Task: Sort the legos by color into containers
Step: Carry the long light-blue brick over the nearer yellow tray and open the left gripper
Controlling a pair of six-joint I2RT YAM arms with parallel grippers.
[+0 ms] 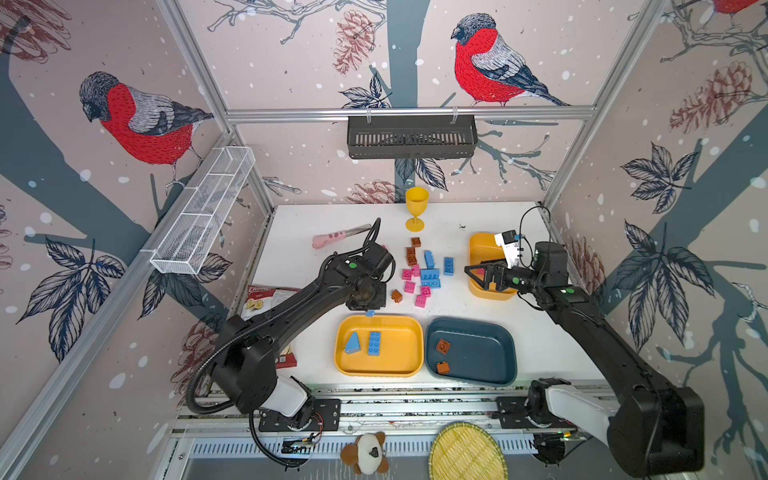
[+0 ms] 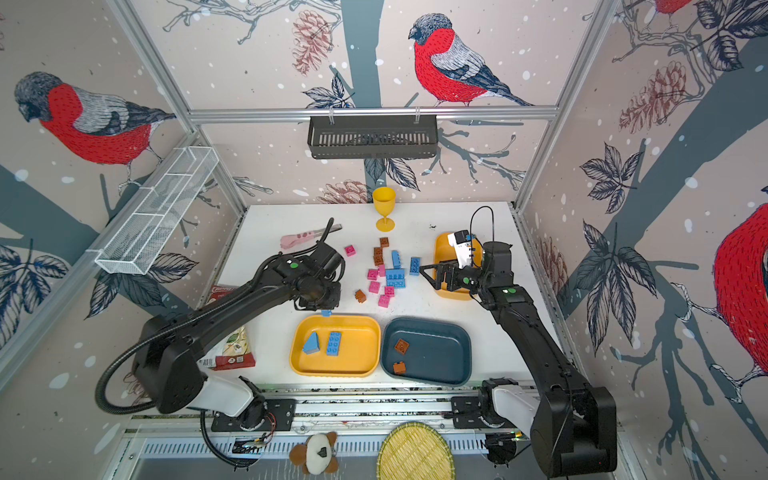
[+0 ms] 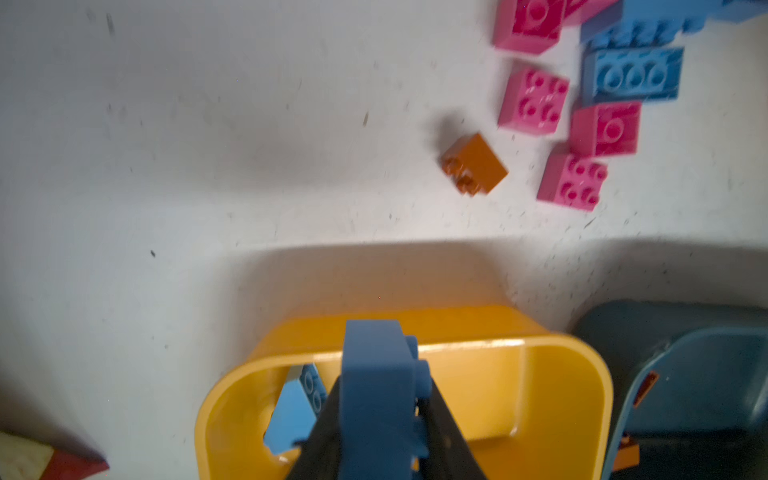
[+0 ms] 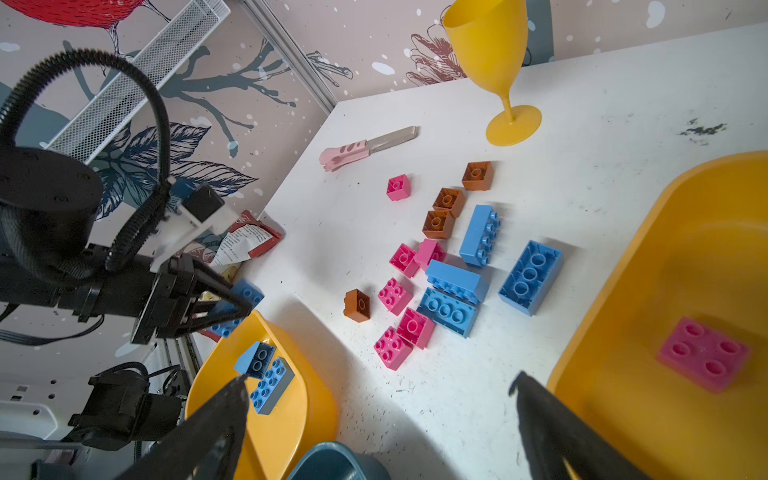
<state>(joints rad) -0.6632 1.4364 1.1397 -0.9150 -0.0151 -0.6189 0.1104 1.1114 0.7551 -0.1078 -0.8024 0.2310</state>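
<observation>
Your left gripper point(image 1: 368, 310) clamps a blue brick point(image 1: 369, 313) over the larger yellow tray's point(image 1: 399, 353) 12 o'clock rim.
In both top views, your right gripper point(image 1: 476, 277) gapes empty over the near rim of the smaller yellow tray point(image 1: 480, 249) at the table's point(image 1: 519, 332) 3 o'clock, with loose legos point(image 1: 419, 274) crowding the centre. The left wrist view shows the brick pinched tight above the tray wall. The right wrist view shows a pink brick point(image 4: 704, 353) lying in that smaller tray.
</observation>
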